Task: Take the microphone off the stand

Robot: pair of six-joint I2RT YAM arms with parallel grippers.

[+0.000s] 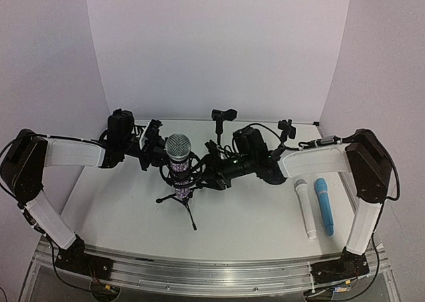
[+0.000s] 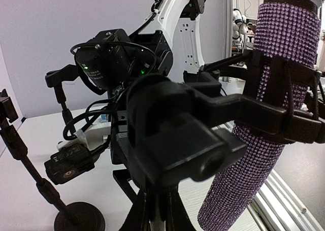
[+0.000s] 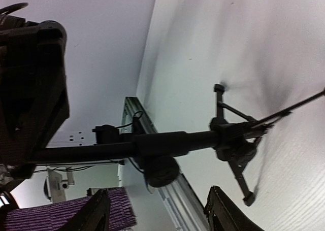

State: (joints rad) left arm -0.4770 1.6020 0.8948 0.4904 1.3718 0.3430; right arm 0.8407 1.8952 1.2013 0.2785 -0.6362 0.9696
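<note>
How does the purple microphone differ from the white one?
Pose: the purple microphone stands upright, clipped into the stand; the white microphone lies flat on the table. Finish: the purple one's body is glittery, the white one's plain. Place: the purple one sits mid-table, the white one nearer the right edge beside a blue microphone. Shared: both are handheld stick microphones.

The microphone (image 1: 178, 157) had a purple studded body and a silver mesh head. Its stand (image 1: 183, 194) was black. The table (image 1: 246, 216) was white. The white microphone (image 1: 305, 209) and the blue microphone (image 1: 325, 206) were plain.
</note>
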